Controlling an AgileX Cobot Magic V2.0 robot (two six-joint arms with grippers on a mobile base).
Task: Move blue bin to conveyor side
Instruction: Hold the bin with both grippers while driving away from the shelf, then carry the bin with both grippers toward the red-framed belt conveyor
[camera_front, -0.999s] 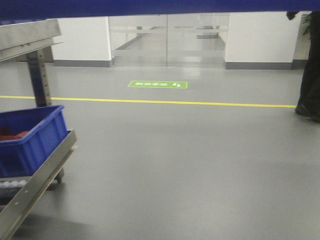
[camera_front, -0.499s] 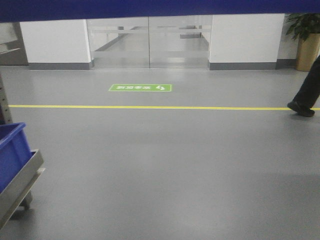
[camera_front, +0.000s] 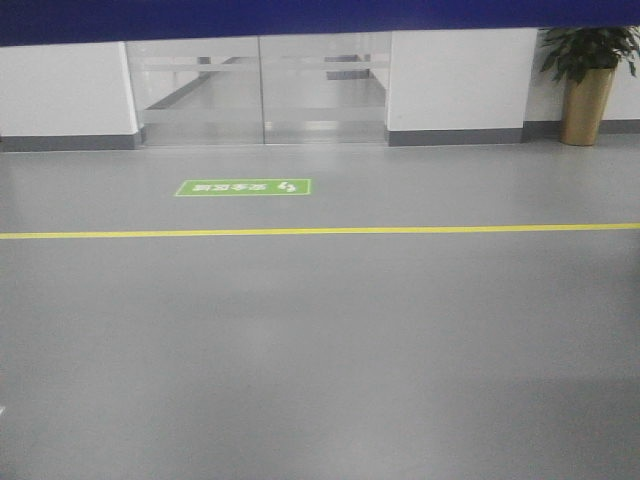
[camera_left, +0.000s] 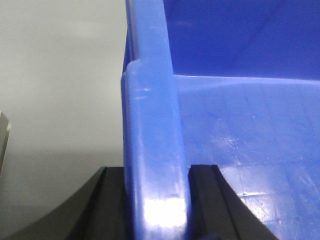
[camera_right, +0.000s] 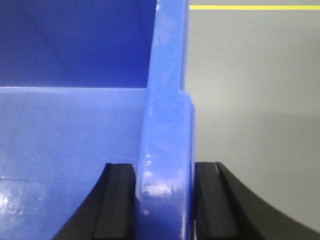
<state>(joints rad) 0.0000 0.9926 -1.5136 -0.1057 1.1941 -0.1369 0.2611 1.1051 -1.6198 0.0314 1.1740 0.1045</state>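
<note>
The left pincer (camera_left: 157, 200) is clamping on the bin (camera_left: 250, 130), its black fingers (camera_left: 112, 202) pressing both faces of the thick rim on the bin's left wall. The right pincer (camera_right: 164, 195) is clamping in the same way on the rim of the opposite wall. The bin is hanging between the two arms above the floor (camera_front: 330, 360), and its dark blue edge is running across the top of the front view. Outside each rim, bare grey floor is showing just beside the outer finger. Compared with a second ago, the front view is swinging right. The steel rack with its other blue bin is no longer showing at the left, and the person's leg is gone from the right edge. Ahead, the floor is lying wide and open from one side of the frame to the other. A yellow line (camera_front: 320, 231) is crossing it, now sitting lower in the frame. Beyond it, the green sign (camera_front: 243, 187) is sitting further left than before, in front of the glass doors (camera_front: 260, 90). A white wall (camera_front: 455, 75) is closing the far side, and a plant (camera_front: 590, 50) in a gold pot (camera_front: 585, 108) is now standing in full view at the far right.
</note>
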